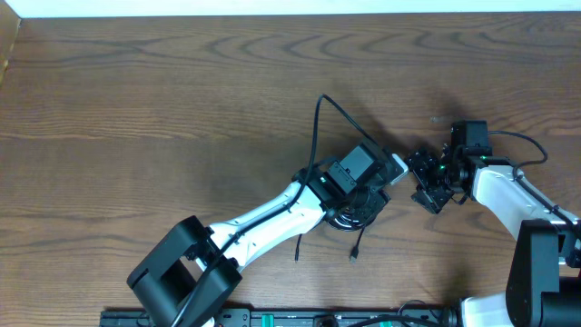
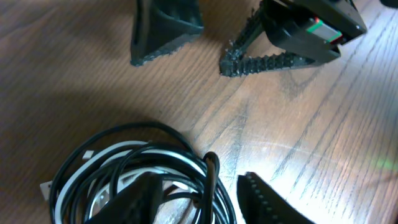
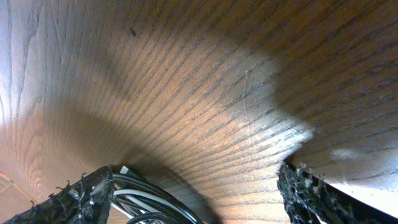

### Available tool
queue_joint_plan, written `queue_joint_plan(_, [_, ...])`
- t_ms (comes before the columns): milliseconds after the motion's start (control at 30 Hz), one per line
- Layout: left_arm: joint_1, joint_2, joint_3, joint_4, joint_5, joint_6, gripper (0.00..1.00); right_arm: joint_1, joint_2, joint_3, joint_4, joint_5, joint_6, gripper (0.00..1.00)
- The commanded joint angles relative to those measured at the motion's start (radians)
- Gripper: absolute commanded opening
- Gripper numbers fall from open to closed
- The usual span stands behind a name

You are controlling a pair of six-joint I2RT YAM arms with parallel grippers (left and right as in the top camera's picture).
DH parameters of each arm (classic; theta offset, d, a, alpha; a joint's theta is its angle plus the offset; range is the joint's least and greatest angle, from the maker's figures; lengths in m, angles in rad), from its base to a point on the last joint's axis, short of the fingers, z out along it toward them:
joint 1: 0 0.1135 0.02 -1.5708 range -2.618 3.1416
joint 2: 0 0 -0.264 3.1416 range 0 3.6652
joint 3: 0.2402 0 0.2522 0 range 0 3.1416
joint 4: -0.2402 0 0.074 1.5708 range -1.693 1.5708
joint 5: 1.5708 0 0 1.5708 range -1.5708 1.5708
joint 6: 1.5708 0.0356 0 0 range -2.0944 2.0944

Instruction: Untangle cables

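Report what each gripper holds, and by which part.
Nothing is clamped. The left gripper stands open over the coil of black cable and white cable, a gap beside one finger. The right gripper is open, empty.

Both arms have glossy white shells with black joints. The left arm [image 1: 272, 213] rises from a boxy black base [image 1: 182, 272]. The right arm [image 1: 497, 186] carries a small green light [image 1: 442, 167] and a looping thick black wire [image 1: 522, 136]. The left pincer [image 2: 208, 205] and right pincer [image 3: 199, 199] have black fingers [image 3: 323, 196] with toothed edges.
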Motion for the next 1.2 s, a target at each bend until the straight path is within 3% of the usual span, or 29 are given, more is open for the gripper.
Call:
queue_joint_plan(0, [-0.006, 0.027, 0.007, 0.009, 0.008, 0.002, 0.36, 0.003, 0.113, -0.113, -0.019, 0.261, -0.01, 0.88])
queue_joint_plan(133, [-0.007, 0.034, 0.007, 0.017, 0.008, 0.002, 0.28, 0.003, 0.113, -0.113, -0.019, 0.26, -0.01, 0.88])
queue_joint_plan(200, [-0.007, 0.034, 0.007, 0.018, 0.007, 0.002, 0.19, 0.003, 0.113, -0.113, -0.019, 0.256, -0.01, 0.88])
queue_joint_plan(233, [-0.007, 0.034, 0.007, 0.018, 0.007, 0.002, 0.08, 0.003, 0.113, -0.113, -0.018, 0.254, -0.01, 0.87])
queue_joint_plan(467, [-0.001, 0.026, 0.008, -0.009, 0.008, 0.049, 0.08, 0.003, 0.113, -0.113, -0.003, 0.201, -0.105, 0.9])
queue_joint_plan(600, [0.034, -0.011, 0.008, -0.053, 0.031, 0.051, 0.08, 0.0, 0.113, -0.113, 0.005, 0.115, -0.182, 0.85])
queue_joint_plan(700, [0.08, -0.064, 0.008, -0.09, 0.093, 0.051, 0.08, -0.01, 0.113, -0.113, 0.033, -0.001, -0.283, 0.8])
queue_joint_plan(1000, [0.213, -0.182, 0.008, -0.153, 0.254, 0.051, 0.08, -0.015, 0.112, -0.113, 0.096, -0.294, -0.503, 0.79])
queue_joint_plan(1167, [0.311, -0.183, 0.008, -0.159, 0.465, 0.05, 0.07, -0.017, 0.112, -0.113, 0.148, -0.583, -0.69, 0.76])
